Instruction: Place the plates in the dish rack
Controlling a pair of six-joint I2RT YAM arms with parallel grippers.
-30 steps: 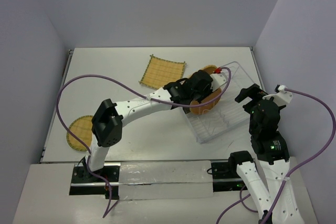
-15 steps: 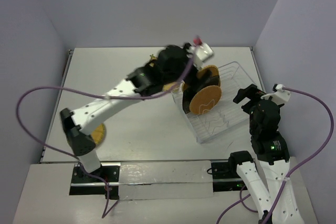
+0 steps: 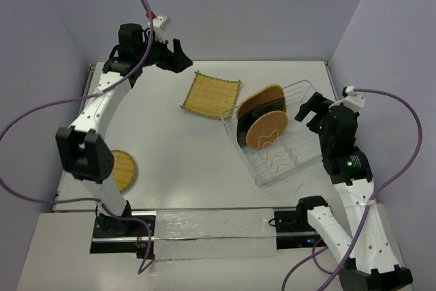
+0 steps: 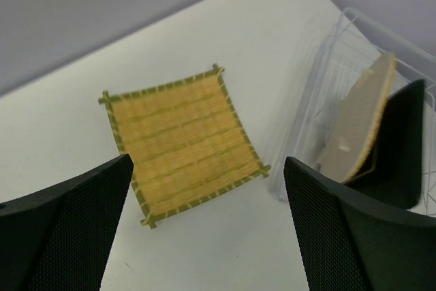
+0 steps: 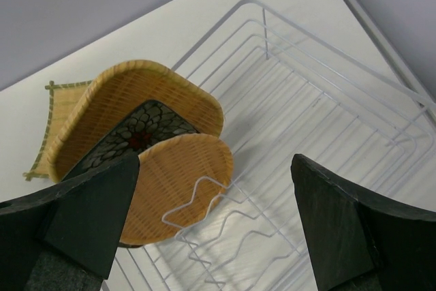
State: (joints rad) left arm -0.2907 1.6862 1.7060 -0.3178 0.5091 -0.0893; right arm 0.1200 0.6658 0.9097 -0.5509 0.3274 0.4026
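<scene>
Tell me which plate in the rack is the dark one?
The patterned plate wedged between the rounded-square woven plate and the round woven plate; both are tan.

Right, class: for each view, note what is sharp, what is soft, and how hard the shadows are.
Top external: even light, all sharp but the blurred left arm, faint shadows by the dish rack. Left wrist: the fringed square plate crisp, the left hand dark and soft-edged. Right wrist: rack wires crisp, the right hand soft-edged.

The white wire dish rack holds three plates on edge, leaning together at its left end: a rounded-square woven plate behind, a dark patterned plate, and a round woven plate in front. A fringed square plate lies flat just beside the rack, and a second round plate lies flat far to the left.
</scene>
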